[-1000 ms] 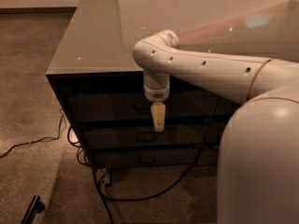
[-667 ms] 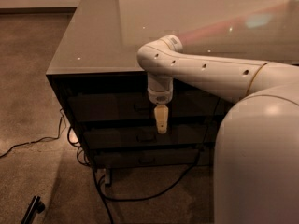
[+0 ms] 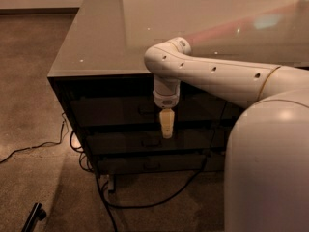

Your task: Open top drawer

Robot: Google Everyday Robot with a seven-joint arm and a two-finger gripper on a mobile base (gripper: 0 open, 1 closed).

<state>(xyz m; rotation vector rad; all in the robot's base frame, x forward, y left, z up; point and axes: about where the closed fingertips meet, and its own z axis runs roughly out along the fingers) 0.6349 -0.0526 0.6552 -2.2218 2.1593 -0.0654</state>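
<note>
Though closed, top drawer (image 3: 107,111) behind tool (image 3: 166,131)

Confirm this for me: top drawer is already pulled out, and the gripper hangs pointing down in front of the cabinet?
No: the camera view shows the top drawer shut, its front not pulled out. The gripper does hang pointing down in front of the cabinet.

Just the one camera, and it looked down from above and behind the robot's white arm (image 3: 217,76) toward the front of the cabinet (image 3: 96,47), pretty close in, with the gripper (image 3: 166,125) hanging mid-frame just before the top drawer (image 3: 111,111).
</note>
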